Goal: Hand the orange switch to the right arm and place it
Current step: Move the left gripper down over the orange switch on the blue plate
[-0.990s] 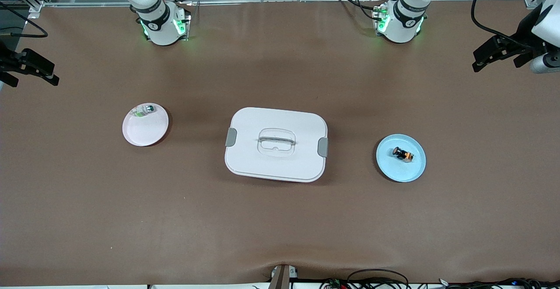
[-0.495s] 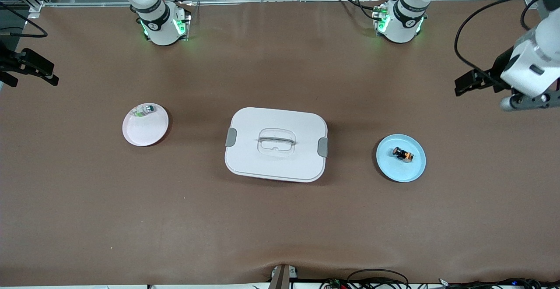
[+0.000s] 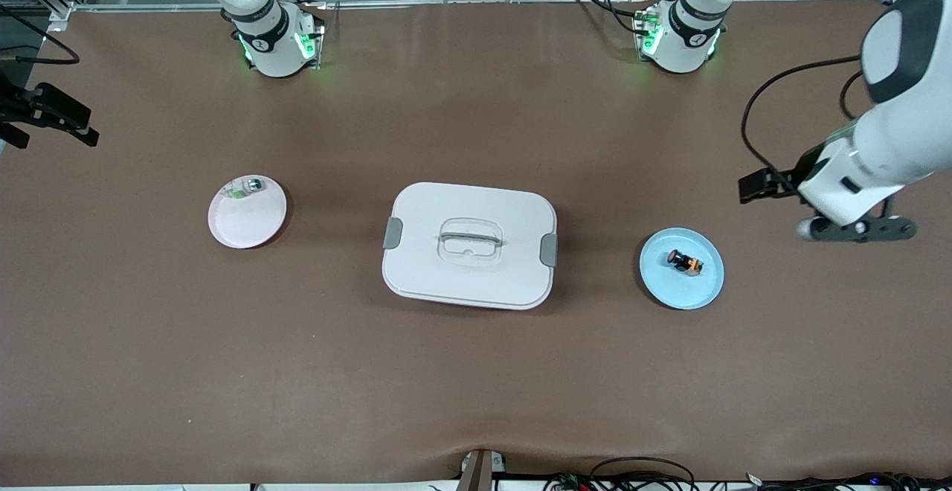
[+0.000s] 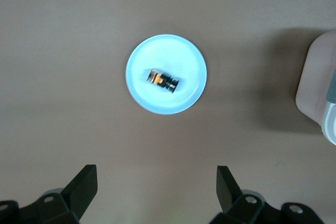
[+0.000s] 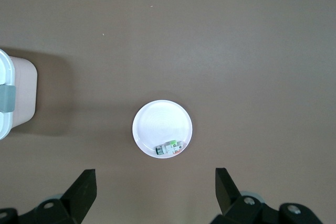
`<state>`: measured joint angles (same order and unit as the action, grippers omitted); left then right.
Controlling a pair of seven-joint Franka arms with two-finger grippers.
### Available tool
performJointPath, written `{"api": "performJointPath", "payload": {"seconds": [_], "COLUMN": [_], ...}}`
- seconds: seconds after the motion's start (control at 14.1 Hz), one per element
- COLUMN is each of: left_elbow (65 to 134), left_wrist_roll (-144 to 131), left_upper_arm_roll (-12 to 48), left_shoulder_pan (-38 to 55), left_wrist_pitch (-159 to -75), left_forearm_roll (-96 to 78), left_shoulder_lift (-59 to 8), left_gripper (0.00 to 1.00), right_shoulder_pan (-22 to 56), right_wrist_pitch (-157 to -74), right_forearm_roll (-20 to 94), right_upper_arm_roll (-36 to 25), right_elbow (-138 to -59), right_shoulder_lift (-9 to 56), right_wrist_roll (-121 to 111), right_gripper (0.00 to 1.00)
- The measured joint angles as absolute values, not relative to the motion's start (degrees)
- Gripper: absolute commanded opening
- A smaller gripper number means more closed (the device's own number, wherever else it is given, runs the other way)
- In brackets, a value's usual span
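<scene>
The orange switch (image 3: 684, 261) lies on its side on a small blue plate (image 3: 669, 290) toward the left arm's end of the table. In the left wrist view the switch (image 4: 163, 80) and the plate (image 4: 137, 59) show ahead of my left gripper (image 4: 156, 190), which is open and empty. In the front view the left gripper (image 3: 855, 228) hangs over bare table beside the plate, toward the left arm's end. My right gripper (image 5: 155, 192) is open and empty, up at the right arm's end of the table, and waits.
A white lidded box (image 3: 469, 244) with grey clips and a clear handle stands mid-table. A pink plate (image 3: 256, 227) toward the right arm's end holds a small clear-and-silver part with green (image 3: 245, 187). The brown mat is bare around both plates.
The left arm has swung in from the table's end toward the blue plate. The right arm, the switch and both plates have not moved.
</scene>
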<state>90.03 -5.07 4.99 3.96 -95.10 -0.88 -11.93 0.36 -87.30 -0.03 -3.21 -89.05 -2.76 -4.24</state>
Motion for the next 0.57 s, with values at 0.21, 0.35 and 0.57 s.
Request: {"api": "performJointPath", "payload": {"seconds": [0.21, 0.35, 0.57], "left_elbow": [97.73, 102.87, 107.31], "left_wrist_roll": [-3.85, -1.9, 5.73], "left_upper_arm_roll": [5.82, 6.0, 5.96], "left_shoulder_pan": [4.09, 4.09, 3.26], "left_wrist_pitch": [-107.55, -112.87, -118.59], "left_forearm_roll": [-0.88, -0.88, -0.88], "left_shoulder_lift": [-13.67, -14.31, -15.49], "left_gripper": [1.0, 1.0, 1.0], "right_shoulder_pan": [0.36, 0.36, 0.36], "right_wrist_pitch": [-87.34, -87.34, -87.34], "right_forearm_roll": [-0.03, -0.03, -0.03], "right_upper_arm_roll": [-3.22, -3.23, -3.23], "right_elbow": [-88.77, -88.52, -88.32], "right_shoulder_lift": [-2.7, -2.69, -2.62], "right_wrist_roll": [-4.24, -4.24, -4.24], "right_gripper": [1.0, 1.0, 1.0]}}
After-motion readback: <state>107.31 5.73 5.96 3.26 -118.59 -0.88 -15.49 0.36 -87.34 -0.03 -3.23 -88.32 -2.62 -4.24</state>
